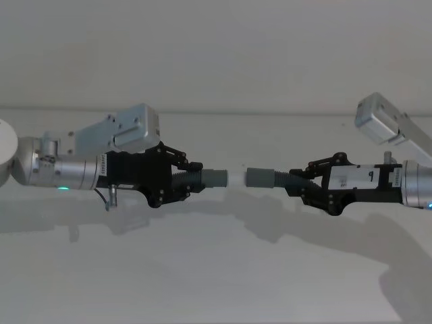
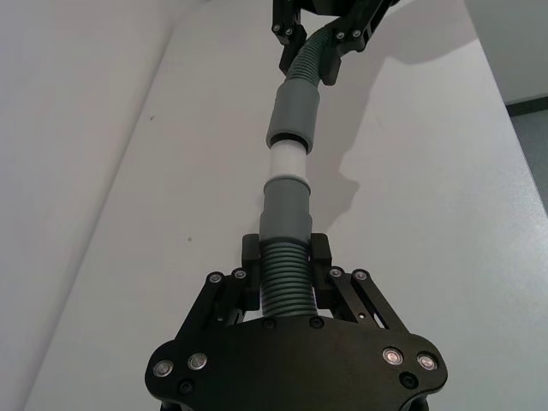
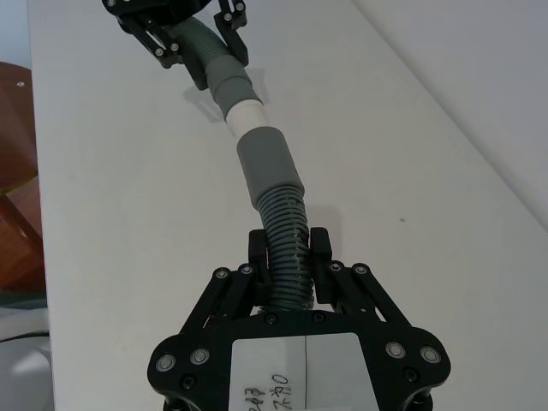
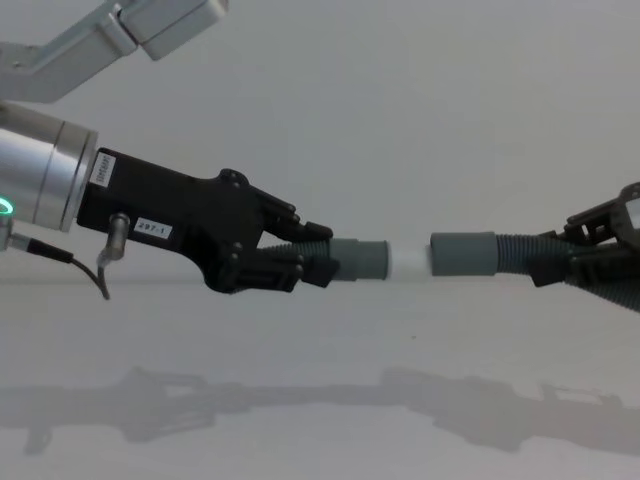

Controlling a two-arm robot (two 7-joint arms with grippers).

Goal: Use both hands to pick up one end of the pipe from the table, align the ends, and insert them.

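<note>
Up close, left gripper [image 2: 285,257] holds white tip [image 2: 286,163] meeting right cuff [image 2: 292,116]

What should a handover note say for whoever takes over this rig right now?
Left gripper: shut on the ribbed hose piece with the white tip, held above the table.
Right gripper: shut on the other hose piece, its grey cuff facing the white tip.
Done: both pieces lifted, ends brought nearly in line. In the chest view and the left wrist view the white tip reaches the mouth of the right cuff; the head view suggests a small gap.
Left: finish the alignment and push the tip fully into the cuff.
</note>
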